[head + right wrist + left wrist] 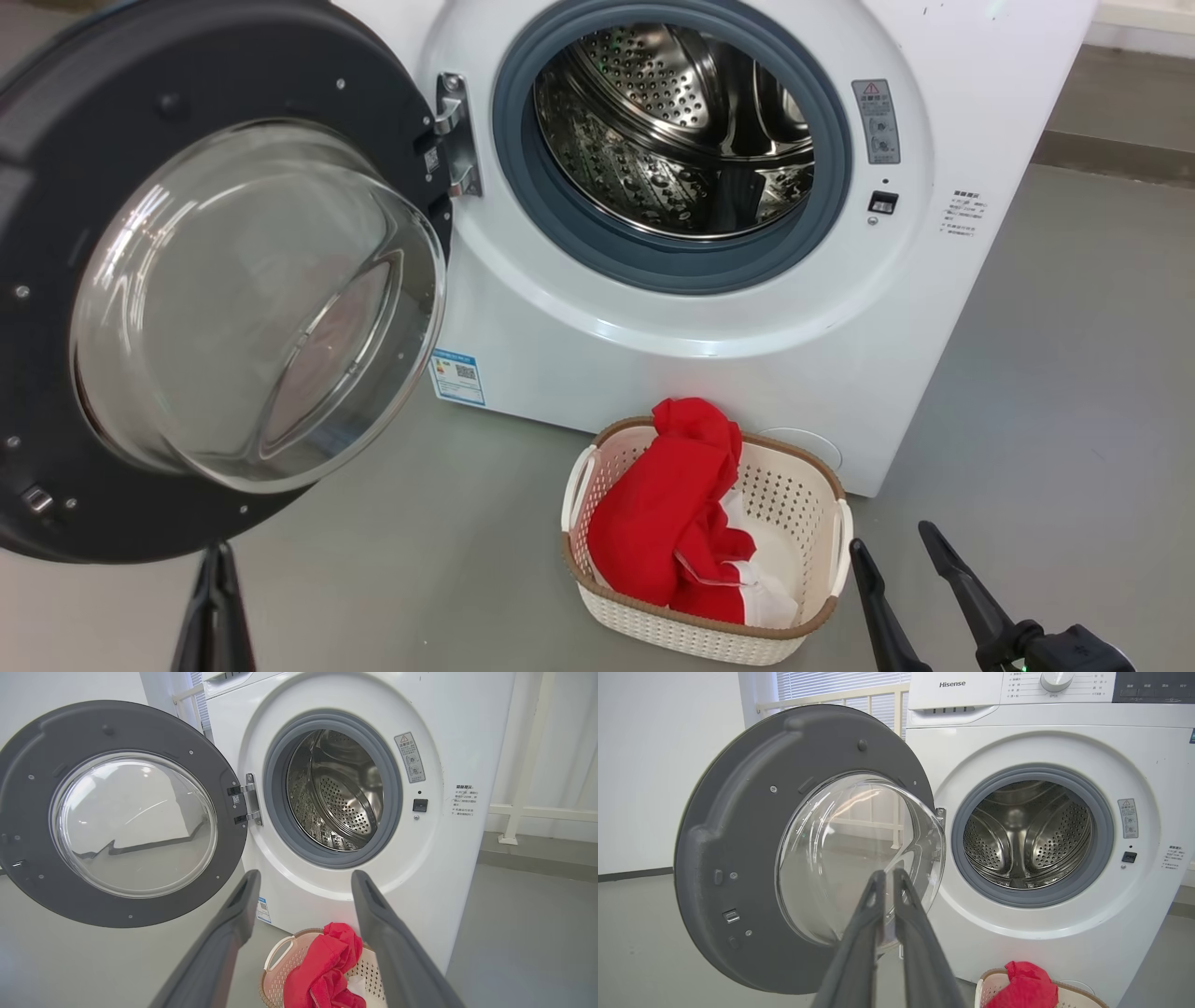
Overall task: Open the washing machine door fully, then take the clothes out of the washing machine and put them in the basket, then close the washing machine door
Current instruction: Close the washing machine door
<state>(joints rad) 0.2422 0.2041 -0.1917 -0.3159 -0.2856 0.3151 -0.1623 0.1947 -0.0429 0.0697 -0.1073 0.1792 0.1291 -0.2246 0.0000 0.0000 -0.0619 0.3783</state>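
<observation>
The washing machine (653, 355) stands with its door (75, 112) swung wide to the left, glass bowl facing me. Its steel drum (672, 131) looks empty. The red and white clothes (653, 523) lie in the cream basket (691, 639) on the floor in front of the machine. My left gripper (217, 551) is low at the left, below the door's bottom rim, fingers nearly together with nothing between them; in the left wrist view it (888, 875) points at the glass. My right gripper (890, 539) stands open and empty just right of the basket.
Grey floor (1074, 373) spreads to the right of the machine and in front of the basket. A white railing (537, 812) and wall stand behind the machine on the right. The open door (28, 765) takes up the left side.
</observation>
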